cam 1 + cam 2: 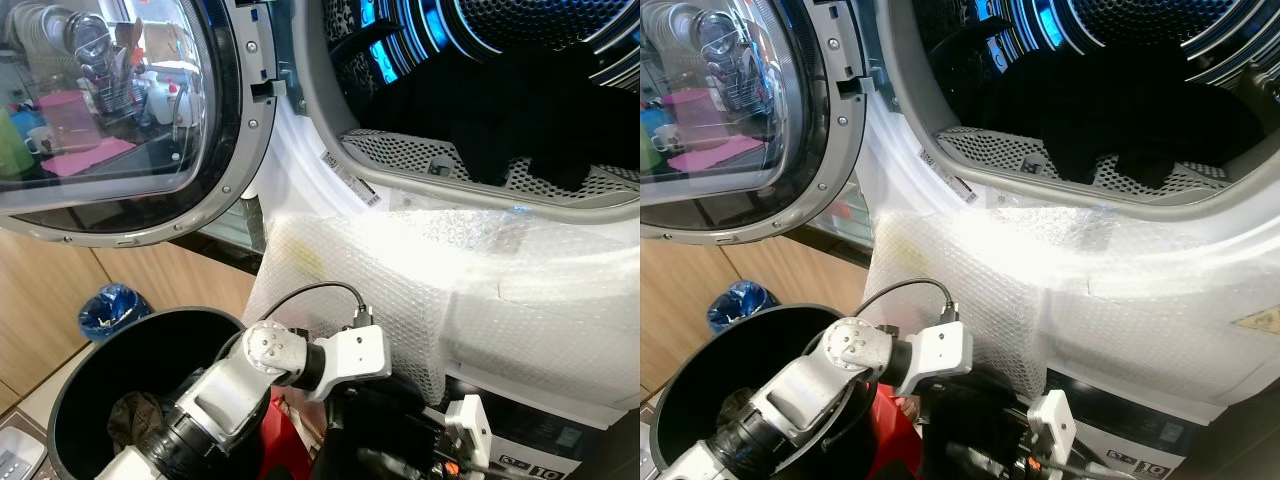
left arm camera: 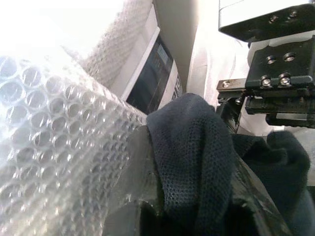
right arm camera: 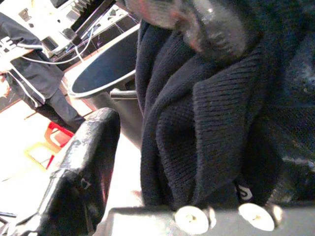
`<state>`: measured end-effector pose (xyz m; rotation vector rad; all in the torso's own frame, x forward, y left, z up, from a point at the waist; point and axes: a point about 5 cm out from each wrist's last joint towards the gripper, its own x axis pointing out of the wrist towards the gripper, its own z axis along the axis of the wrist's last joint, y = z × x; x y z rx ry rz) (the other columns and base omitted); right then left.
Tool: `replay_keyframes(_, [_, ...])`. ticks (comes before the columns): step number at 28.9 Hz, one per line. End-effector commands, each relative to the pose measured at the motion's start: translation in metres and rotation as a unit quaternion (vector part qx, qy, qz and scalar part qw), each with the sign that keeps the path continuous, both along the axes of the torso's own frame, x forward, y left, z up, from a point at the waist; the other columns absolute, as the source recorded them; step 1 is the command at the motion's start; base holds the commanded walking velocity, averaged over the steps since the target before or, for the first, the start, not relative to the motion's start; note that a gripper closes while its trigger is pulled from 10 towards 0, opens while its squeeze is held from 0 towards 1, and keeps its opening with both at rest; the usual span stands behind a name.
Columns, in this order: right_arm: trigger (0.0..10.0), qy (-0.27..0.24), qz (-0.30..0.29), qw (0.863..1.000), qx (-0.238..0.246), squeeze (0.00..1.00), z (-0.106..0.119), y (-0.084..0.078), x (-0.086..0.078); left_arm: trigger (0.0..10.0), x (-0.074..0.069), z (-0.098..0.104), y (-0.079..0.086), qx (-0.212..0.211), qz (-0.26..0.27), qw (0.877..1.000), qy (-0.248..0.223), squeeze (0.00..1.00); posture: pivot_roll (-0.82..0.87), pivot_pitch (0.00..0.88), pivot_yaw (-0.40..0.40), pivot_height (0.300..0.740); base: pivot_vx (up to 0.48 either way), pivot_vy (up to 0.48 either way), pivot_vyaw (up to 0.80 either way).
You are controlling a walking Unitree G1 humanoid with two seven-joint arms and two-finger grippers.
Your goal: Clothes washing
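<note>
The left end effector is clamped on, the right one open around, a dark garment (image 2: 197, 147); it looks soft and floppy, best gripped by a thick fold.

drum (image 1: 560, 25): perforated metal | garment (image 3: 197, 123): dark ribbed knit | wrap (image 1: 400, 290): clear bubble plastic, seemingly

Head views sharp, bright daylight. Bubble wrap (image 1: 420, 290) on the washer front is blown out white, detail lost. Blue glow inside the drum (image 1: 480, 60); dark clothes (image 1: 1120, 110) there read as flat black. Door glass (image 1: 110, 90) carries reflections. Bin (image 1: 130, 370) interior in deep shadow. Left wrist view overexposed at one corner, near fabric soft. Right wrist view: close finger (image 3: 83, 167) blurred, background washed out.
</note>
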<state>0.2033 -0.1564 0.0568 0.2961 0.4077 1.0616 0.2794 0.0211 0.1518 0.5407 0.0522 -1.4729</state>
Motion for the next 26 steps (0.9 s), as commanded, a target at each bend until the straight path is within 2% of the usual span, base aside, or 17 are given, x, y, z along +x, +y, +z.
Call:
replay_keyframes(1, [10.0, 0.022, 0.079, 0.997, 0.011, 0.0, -0.006, 0.027, -0.014, 0.0, 0.0, 0.029, -0.021, -0.069, -0.008, 0.996, -0.061, 0.0, -0.08, 0.015, 0.094, 0.74, 0.0, 0.0, 0.0])
replay_keyframes(6, [10.0, 0.022, 0.07, 0.997, 0.006, 0.0, -0.005, 0.026, -0.011, 0.0, -0.007, 0.03, -0.034, -0.094, -0.013, 0.994, -0.051, 0.0, -0.09, 0.019, 0.096, 0.74, 0.0, 0.0, 0.0])
replay_keyframes(10, [10.0, 0.019, -0.034, 0.998, -0.041, 0.0, -0.016, 0.017, 0.011, 0.0, -0.017, 0.033, -0.048, -0.12, -0.03, 0.992, -0.031, 0.0, -0.09, 0.023, 0.097, 0.74, 0.0, 0.0, 0.0])
replay_keyframes(15, [10.0, 0.016, -0.057, 0.997, -0.041, 0.0, -0.017, 0.018, 0.017, 0.0, -0.021, 0.036, -0.055, -0.137, -0.038, 0.99, -0.021, 0.0, -0.09, 0.026, 0.1, 0.74, 0.0, 0.0, 0.0])
replay_keyframes(17, [10.0, 0.018, -0.1, 0.994, -0.049, 0.0, -0.02, 0.016, 0.026, 0.0, -0.023, 0.037, -0.057, -0.14, -0.041, 0.989, -0.017, 0.0, -0.09, 0.026, 0.1, 0.74, 0.0, 0.0, 0.0])
replay_keyframes(20, [10.0, 0.01, -0.125, 0.991, -0.046, 0.0, -0.02, 0.015, 0.032, 0.0, -0.024, 0.037, -0.059, -0.141, -0.042, 0.989, -0.016, 0.0, -0.09, 0.026, 0.102, 0.74, 0.0, 0.0, 0.0])
replay_keyframes(22, [10.0, 0.007, -0.144, 0.989, -0.003, 0.0, -0.013, 0.017, 0.038, 0.0, -0.025, 0.037, -0.06, -0.143, -0.046, 0.989, -0.012, 0.0, -0.08, 0.025, 0.102, 0.74, 0.0, 0.0, 0.0])
replay_keyframes(26, [10.0, 0.004, -0.16, 0.987, -0.003, 0.0, -0.014, 0.018, 0.041, 0.0, -0.027, 0.037, -0.06, -0.143, -0.047, 0.989, -0.01, 0.0, -0.08, 0.026, 0.101, 0.74, 0.0, 0.0, 0.0])
